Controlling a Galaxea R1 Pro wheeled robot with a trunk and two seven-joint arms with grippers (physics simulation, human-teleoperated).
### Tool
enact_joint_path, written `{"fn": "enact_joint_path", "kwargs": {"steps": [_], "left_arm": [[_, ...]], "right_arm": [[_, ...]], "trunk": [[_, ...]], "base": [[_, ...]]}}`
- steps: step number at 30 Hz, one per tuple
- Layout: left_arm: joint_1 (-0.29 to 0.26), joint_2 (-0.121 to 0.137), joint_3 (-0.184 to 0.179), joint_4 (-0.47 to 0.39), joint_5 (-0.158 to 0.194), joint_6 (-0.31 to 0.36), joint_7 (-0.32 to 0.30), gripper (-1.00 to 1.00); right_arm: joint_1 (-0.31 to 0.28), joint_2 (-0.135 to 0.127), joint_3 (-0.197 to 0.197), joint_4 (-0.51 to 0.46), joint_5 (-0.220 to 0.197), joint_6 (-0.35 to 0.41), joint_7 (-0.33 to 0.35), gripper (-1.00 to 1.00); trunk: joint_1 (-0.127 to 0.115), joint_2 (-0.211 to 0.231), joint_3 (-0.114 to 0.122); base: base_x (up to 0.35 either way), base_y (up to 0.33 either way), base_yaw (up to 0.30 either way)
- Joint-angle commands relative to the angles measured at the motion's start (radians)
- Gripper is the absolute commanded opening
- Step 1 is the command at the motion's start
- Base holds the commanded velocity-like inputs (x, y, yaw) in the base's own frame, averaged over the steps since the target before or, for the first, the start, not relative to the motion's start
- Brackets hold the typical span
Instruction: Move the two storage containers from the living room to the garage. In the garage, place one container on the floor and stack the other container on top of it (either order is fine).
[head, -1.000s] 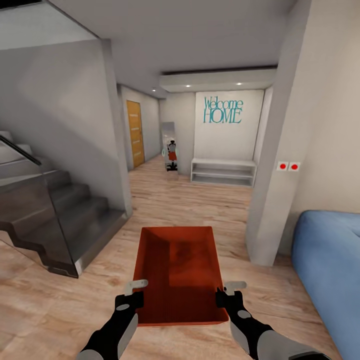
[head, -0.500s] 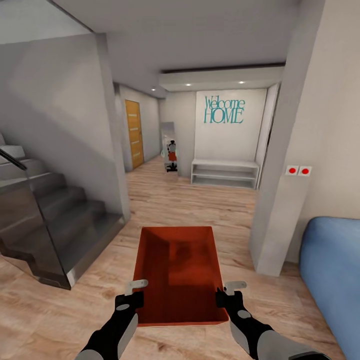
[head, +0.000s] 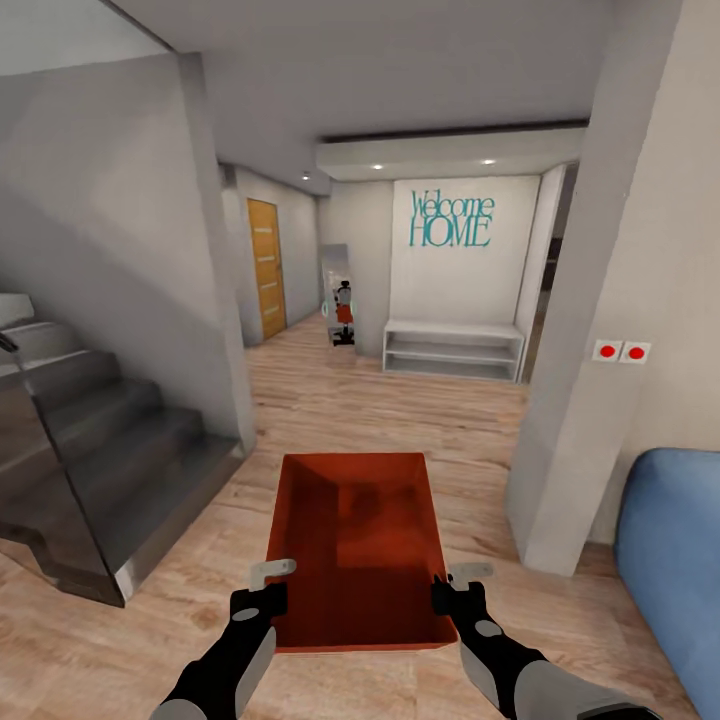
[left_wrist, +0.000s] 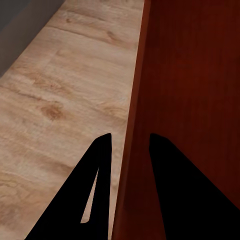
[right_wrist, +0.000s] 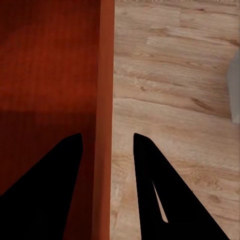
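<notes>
Head view: rect. orange-red plastic bin, topless.

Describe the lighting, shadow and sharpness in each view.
Head view: soft even light, ceiling spots glowing; storage container floor patchily shaded. Left wrist view: left hand fingers pure black silhouettes, wood floor sharp. Right wrist view: right hand likewise black, bin interior darkening nearer.

One storage container, two grippers, left gripper, right gripper, two red wall buttons, one orange door
</notes>
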Motion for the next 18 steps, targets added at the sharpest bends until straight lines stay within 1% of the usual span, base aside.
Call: {"fn": "enact_joint_path", "kwargs": {"steps": [1, 18], "left_arm": [[-0.001, 0.002, 0.018, -0.028, 0.001, 0.005, 0.007, -1.0], [-0.001, 0.002, 0.018, -0.028, 0.001, 0.005, 0.007, -1.0]], "right_arm": [[0.0, 0.0, 0.0, 0.002, 0.005, 0.0, 0.0, -1.0], [0.0, -0.001, 0.0, 0.002, 0.004, 0.0, 0.0, -1.0]], "trunk": [[0.001, -0.001, -0.002], [0.001, -0.001, -0.002]], "base": [[0.321, 0.0, 0.0], [0.321, 0.0, 0.0]]}}
